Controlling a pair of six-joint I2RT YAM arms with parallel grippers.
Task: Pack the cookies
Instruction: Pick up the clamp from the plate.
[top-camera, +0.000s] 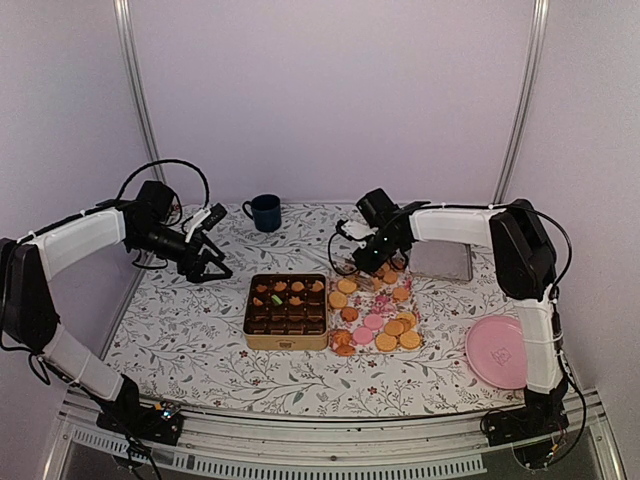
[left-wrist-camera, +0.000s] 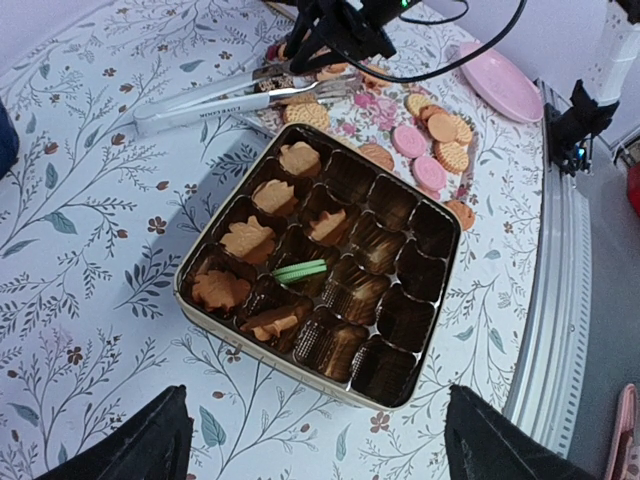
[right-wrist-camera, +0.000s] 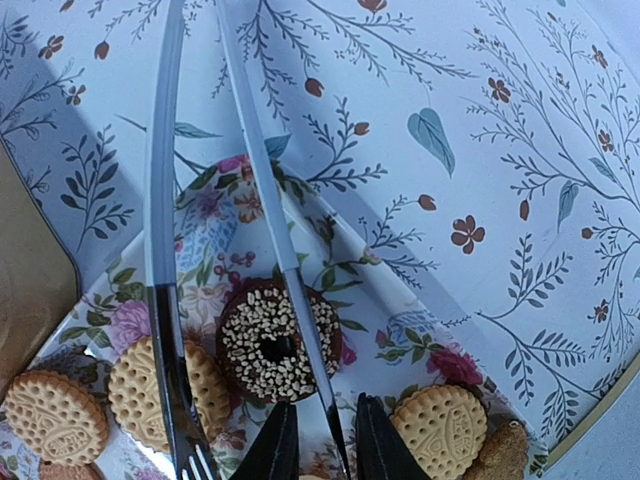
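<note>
Many round cookies (top-camera: 386, 342), lying flat, faces up

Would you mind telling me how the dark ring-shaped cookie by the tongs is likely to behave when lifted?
The dark cookie looks rigid but probably brittle, so squeezing may crack it. Its nut crumbs could shed. The smooth metal tongs may let it slip.
</note>
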